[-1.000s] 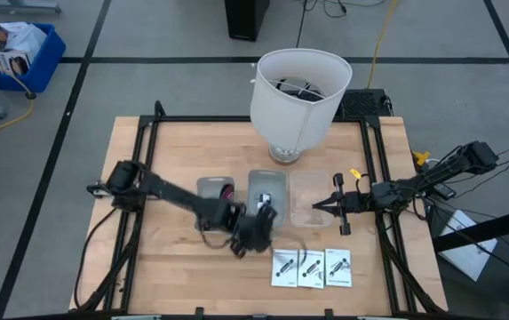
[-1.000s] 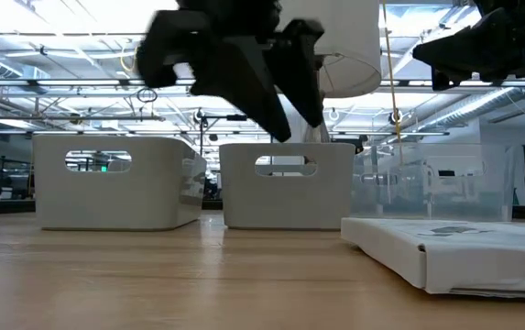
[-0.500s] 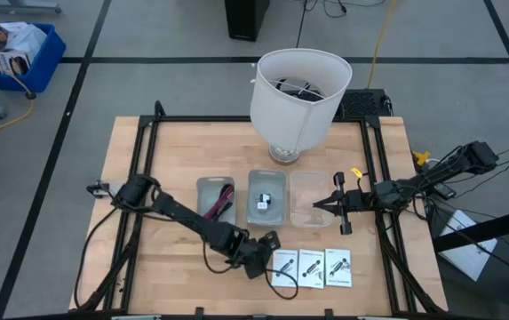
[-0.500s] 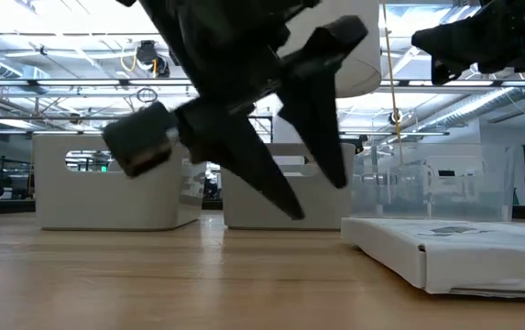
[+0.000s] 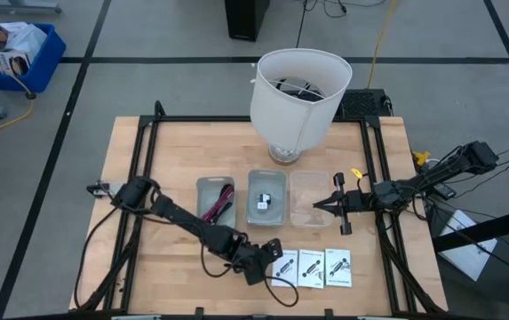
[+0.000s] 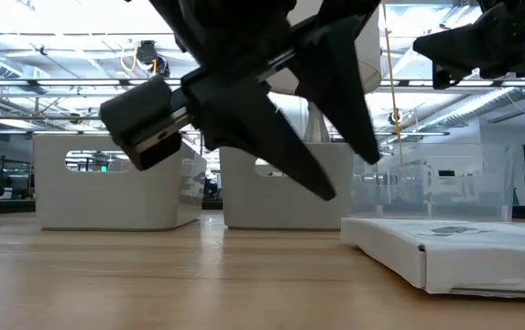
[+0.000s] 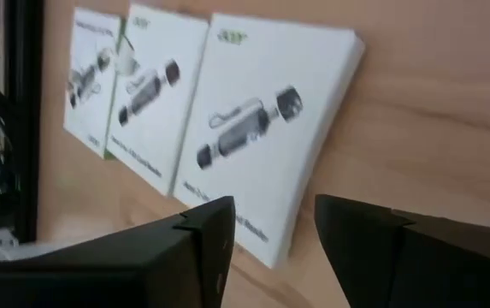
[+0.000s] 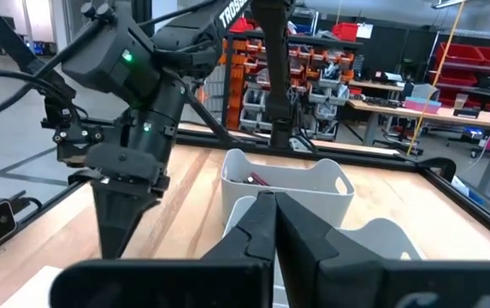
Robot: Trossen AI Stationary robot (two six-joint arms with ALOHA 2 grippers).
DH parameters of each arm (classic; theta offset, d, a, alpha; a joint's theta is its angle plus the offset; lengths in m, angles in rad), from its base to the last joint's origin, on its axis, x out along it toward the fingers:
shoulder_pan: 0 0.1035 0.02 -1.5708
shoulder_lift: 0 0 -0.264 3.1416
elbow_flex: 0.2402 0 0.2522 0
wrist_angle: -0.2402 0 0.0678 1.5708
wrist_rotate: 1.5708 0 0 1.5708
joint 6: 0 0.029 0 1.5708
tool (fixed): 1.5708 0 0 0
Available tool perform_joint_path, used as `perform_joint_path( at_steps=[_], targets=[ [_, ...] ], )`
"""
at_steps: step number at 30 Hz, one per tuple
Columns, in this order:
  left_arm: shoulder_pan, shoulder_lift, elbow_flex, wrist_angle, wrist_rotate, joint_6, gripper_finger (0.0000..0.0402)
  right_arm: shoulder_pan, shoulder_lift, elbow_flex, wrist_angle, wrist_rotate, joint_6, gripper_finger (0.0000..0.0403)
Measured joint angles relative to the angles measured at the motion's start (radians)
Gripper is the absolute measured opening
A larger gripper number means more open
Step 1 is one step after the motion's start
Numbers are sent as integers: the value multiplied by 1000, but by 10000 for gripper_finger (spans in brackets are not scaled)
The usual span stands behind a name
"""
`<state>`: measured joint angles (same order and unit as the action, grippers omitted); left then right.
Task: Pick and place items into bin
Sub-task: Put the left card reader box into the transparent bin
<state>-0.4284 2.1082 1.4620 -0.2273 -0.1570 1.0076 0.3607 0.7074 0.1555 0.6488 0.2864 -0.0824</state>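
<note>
Packets (image 5: 312, 267), three white cards in a row, lie near the table's (image 5: 165, 151) front edge in the high view; the left gripper (image 5: 267, 256) hovers just beside the leftmost, and the right gripper (image 5: 323, 206) waits at the clear bin (image 5: 306, 196). Low view: left fingers spread above the wood. Left wrist view: fingers (image 7: 202, 244) released, straddling the nearest packet's (image 7: 266, 128) edge. Right wrist view: fingers (image 8: 257, 227) pressed together.

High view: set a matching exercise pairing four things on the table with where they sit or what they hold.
Things:
1. left bin
2. middle bin
3. left gripper
4. right gripper

Places:
A. over the clear bin
B. holds red and black cables
C. at the leftmost card packet
D. holds a small white block

Pairs: 1-B, 2-D, 3-C, 4-A
</note>
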Motion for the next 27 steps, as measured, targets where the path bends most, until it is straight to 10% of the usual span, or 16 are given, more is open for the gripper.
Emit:
perform_joint_path(
  at_steps=[23,27],
  targets=[
    [47,94,3,95,115,61,161,0,0,-1,41,0,-10,1],
    [44,96,2,91,125,65,108,0,0,-1,44,1,-16,1]
  ],
)
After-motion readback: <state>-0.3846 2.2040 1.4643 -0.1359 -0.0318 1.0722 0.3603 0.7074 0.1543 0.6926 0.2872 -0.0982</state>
